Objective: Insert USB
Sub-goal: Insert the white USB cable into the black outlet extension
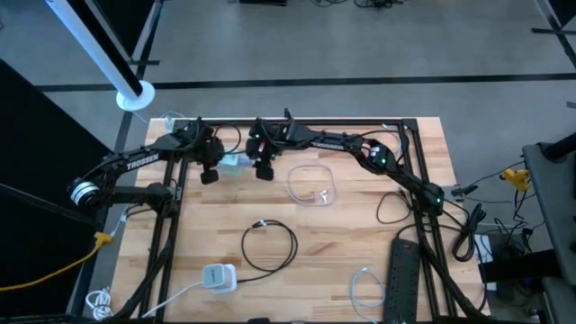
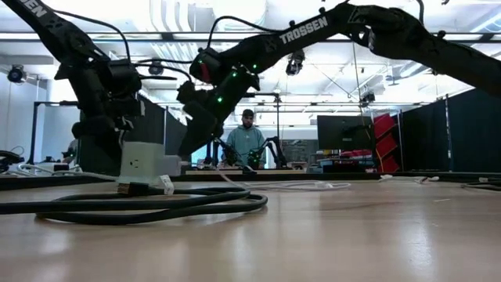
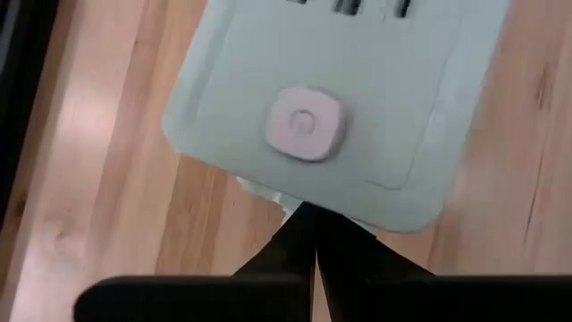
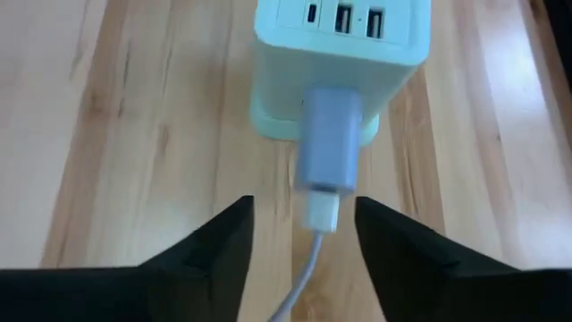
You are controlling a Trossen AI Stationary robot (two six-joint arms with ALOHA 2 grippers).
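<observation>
A pale green charging hub (image 1: 232, 164) lies on the table's far half between my two grippers. In the left wrist view its top (image 3: 357, 80) shows a white button (image 3: 305, 123). A grey-blue USB plug (image 4: 329, 148) with a white cable (image 4: 304, 273) sticks into the hub's side (image 4: 277, 80); more ports (image 4: 344, 16) sit on another face. My left gripper (image 3: 310, 219) is shut at the hub's edge, on its left. My right gripper (image 4: 302, 224) is open on the hub's right, its fingers on either side of the cable just behind the plug, touching nothing. My left gripper meets the hub's edge (image 3: 295, 199) with the tips of its shut fingers, coming from the table's left and slanting down. The hub lies flat on the table. Whether the tips press on it or only rest against it, I cannot tell.
A loose loop of thin pale cable (image 1: 311, 184) lies right of the hub. A black cable coil (image 1: 270, 243) and a white adapter (image 1: 218, 276) sit toward the near edge, a black power strip (image 1: 402, 270) near right. A person (image 2: 246, 141) stands beyond the table.
</observation>
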